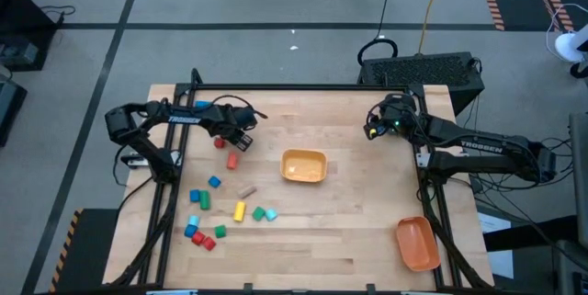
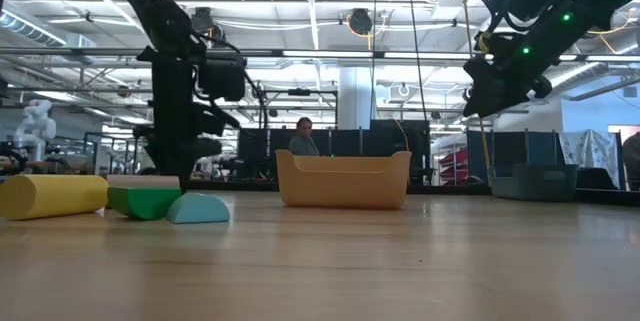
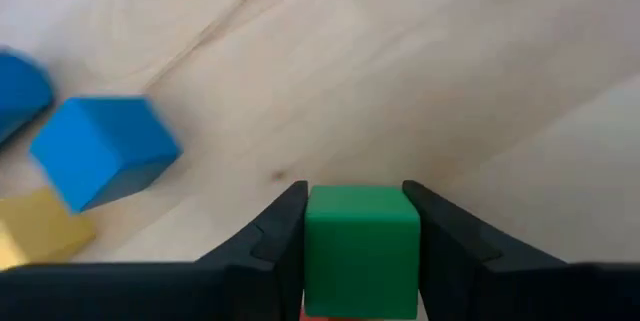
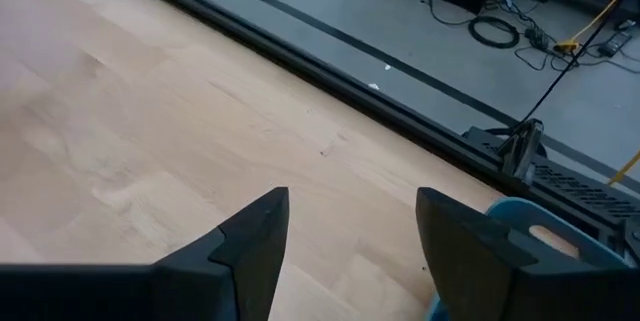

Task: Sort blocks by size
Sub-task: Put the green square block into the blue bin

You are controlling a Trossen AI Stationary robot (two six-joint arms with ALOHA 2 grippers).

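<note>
My left gripper (image 1: 243,136) stands over the table's far left, pointing steeply down. It is shut on a green cube (image 3: 360,246). A blue cube (image 3: 104,149) and a yellow block (image 3: 35,231) lie beside it. Loose blocks are scattered toward the near left: two red ones (image 1: 232,160), a blue one (image 1: 214,182), a yellow cylinder (image 1: 240,210) and several more (image 1: 204,231). My right gripper (image 4: 350,251) hangs open above the far right of the table (image 1: 372,130), with nothing between its fingers. My left gripper pinches the green cube by two opposite side faces (image 3: 312,251) between its two fingers (image 3: 275,246). The fingers come from above, pointing steeply down. The cube sits square in the hold, one face toward the camera. A sliver of red shows at its lower edge. I cannot tell whether it is lifted.
A yellow bin (image 1: 303,166) stands mid-table and an orange bin (image 1: 418,243) at the near right. A teal bin's edge (image 4: 530,236) shows beside my right gripper. Bare wood lies between the bins. A person sits in the room behind.
</note>
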